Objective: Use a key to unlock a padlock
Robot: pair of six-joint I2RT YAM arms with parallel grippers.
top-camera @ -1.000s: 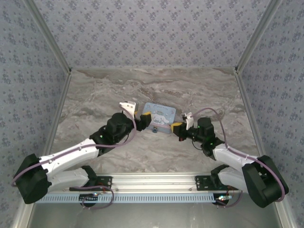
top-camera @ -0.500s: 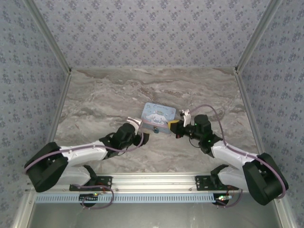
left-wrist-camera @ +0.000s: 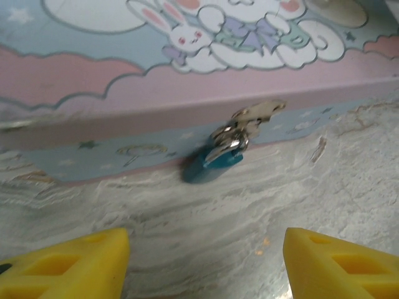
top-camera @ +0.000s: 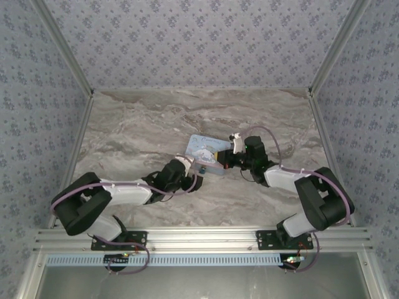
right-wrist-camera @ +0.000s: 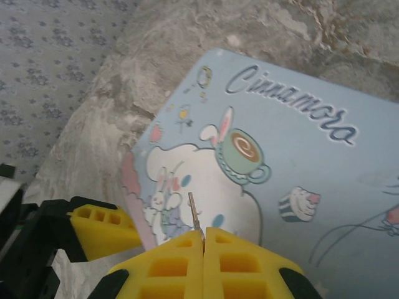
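1. tin (left-wrist-camera: 187, 93) – smooth printed skin with a soft sheen.
2. padlock (left-wrist-camera: 214, 165), against the tin's front wall – glossy teal body, bright silvery metal shackle.
3. key (right-wrist-camera: 193, 215), above the tin's lid – thin, dull grey metal.
4. left gripper (left-wrist-camera: 202, 265) and right gripper (right-wrist-camera: 204, 240) – matt yellow plastic fingers, moulded recesses.
5. table (top-camera: 137, 124), under the tin – marble-patterned, smooth, low sheen.
6. rail (top-camera: 199, 235), nearward of the tin – ribbed silvery metal.
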